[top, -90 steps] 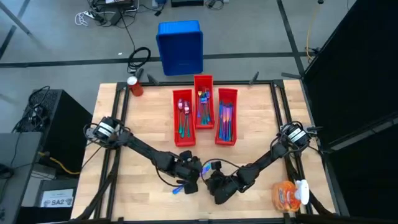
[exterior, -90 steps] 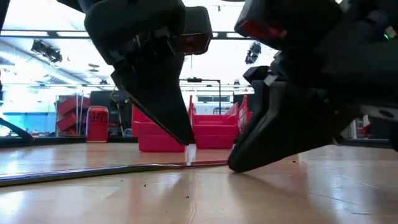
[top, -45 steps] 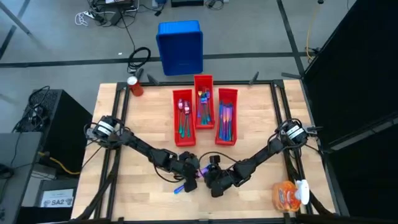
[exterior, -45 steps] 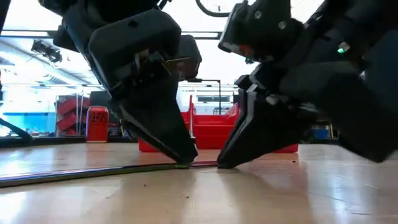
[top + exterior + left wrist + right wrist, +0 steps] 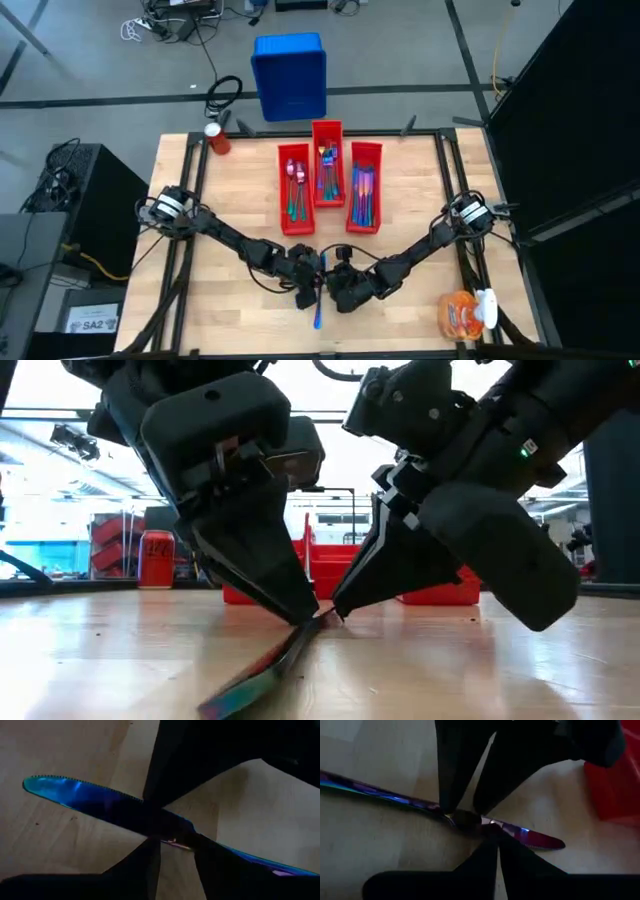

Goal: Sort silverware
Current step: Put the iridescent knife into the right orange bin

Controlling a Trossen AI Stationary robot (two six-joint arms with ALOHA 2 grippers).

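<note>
One iridescent blue knife (image 5: pixel 317 315) lies on the table near the front edge, its handle (image 5: pixel 255 685) pointing toward the near edge. My left gripper (image 5: pixel 310 288) is slightly open and my right gripper (image 5: pixel 332 290) is shut. Their tips meet at the knife's middle, the left one on its left and the right one on its right. The rest of the silverware (image 5: pixel 327 170) lies in three red bins (image 5: pixel 364 222) at the far middle of the table. My left gripper sets its slightly parted fingertips (image 5: pixel 456 809) against the knife's middle (image 5: pixel 462 817), where blade meets handle, slanting down from the table's left. Whether they rest on it or beside its edge, I cannot tell. The knife lies on the table. My right gripper sets its shut fingertips (image 5: pixel 487 840) against the same stretch of the knife (image 5: pixel 492 826) from the opposite side, slanting down from the table's right. The fingers stand across the knife, whose blade (image 5: pixel 540 840) and handle (image 5: pixel 365 790) stick out to either side.
A red can (image 5: pixel 216 138) stands at the far left corner. An orange bottle with a white top (image 5: pixel 465 312) lies at the near right. A blue crate (image 5: pixel 290 75) sits on the floor beyond the table. Bare wood lies left and right of the arms.
My right gripper has moved left toward the left gripper until its tips meet the knife. The knife, which lay crosswise pointing toward the table's left, has turned about the contact place. Its handle has swung round toward the near edge.
</note>
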